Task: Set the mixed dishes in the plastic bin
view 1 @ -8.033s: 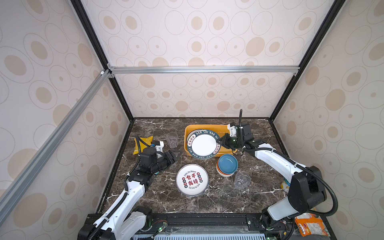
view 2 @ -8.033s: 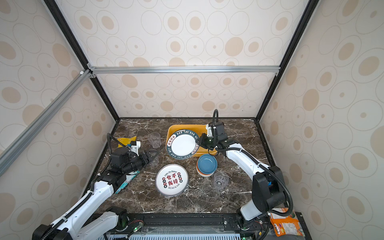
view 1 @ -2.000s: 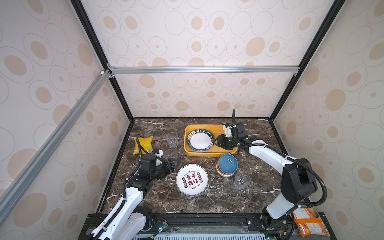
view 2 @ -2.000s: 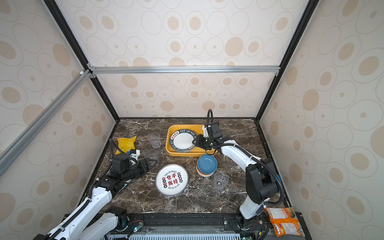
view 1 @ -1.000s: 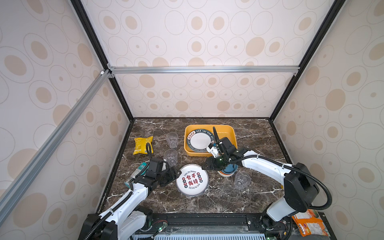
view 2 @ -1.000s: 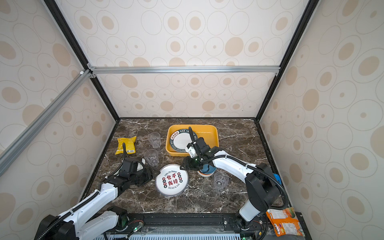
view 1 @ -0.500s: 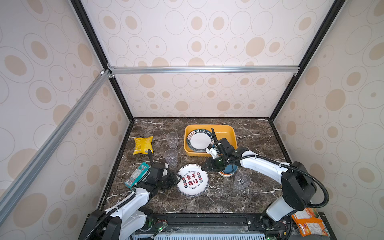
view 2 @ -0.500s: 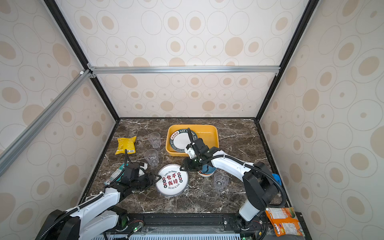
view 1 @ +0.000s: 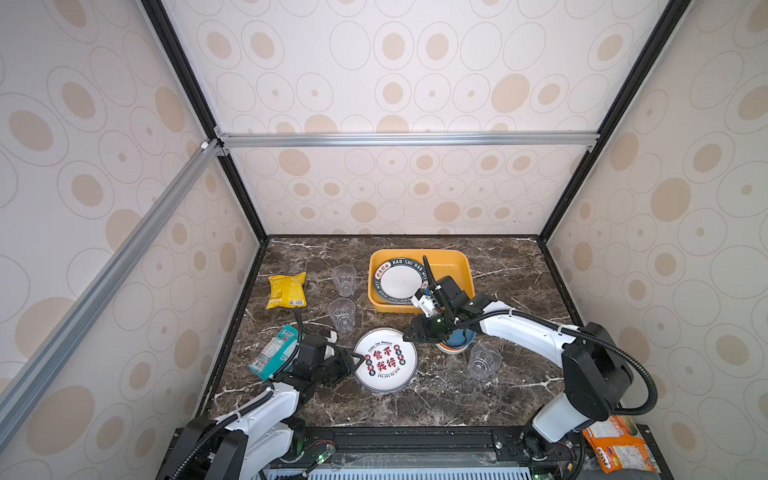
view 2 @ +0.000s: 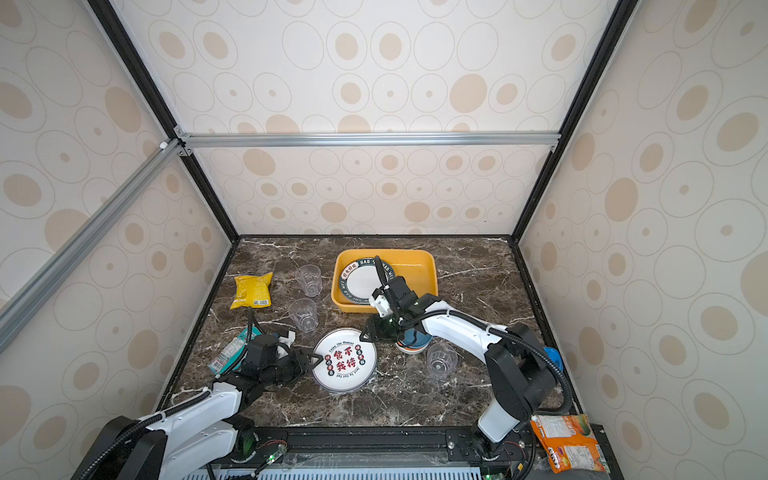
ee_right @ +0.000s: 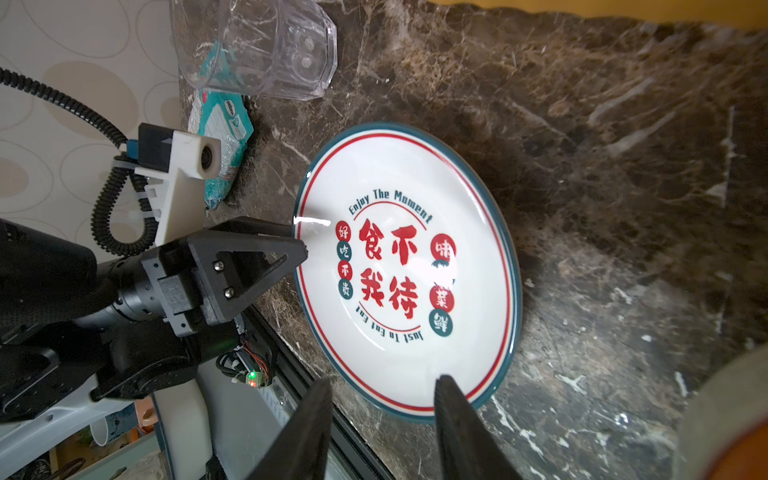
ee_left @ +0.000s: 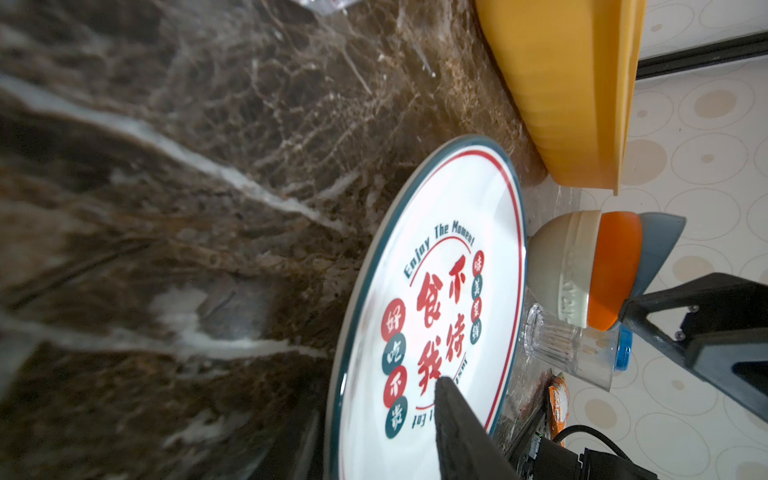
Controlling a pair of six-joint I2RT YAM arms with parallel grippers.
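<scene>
Presently, reading a top view from the left edge across: a yellow snack bag point(view 1: 286, 290) lies flat at centre-left of the desk point(view 1: 511, 270). A teal packet point(view 1: 274, 352) lies below it, beside my left arm.

My left fingers point(ee_right: 257, 243) sit at the left rim of the printed plate point(view 1: 385, 360), which lies flat on the desk at lower centre. The left wrist view shows one finger over the plate's face. The other I cannot make out, so I cannot tell whether they pinch the rim.

Above that plate, the far cup point(view 1: 344, 280) and the near cup point(view 1: 342, 314) stand upright, one behind the other.

The bin point(view 1: 461, 257) stands at upper centre. A black-ringed plate point(view 1: 399, 281) lies in its left half.

My right fingers point(ee_right: 461, 428) are spread and empty. Their tips are at the printed plate's upper right rim, just beside the bowl stack point(ee_left: 615, 270): white at the bottom, then orange, blue on top.

A third cup point(view 1: 484, 360) stands at the lower right of that stack. An orange packet point(view 1: 619, 444) lies in the lower right corner, off the desk.
</scene>
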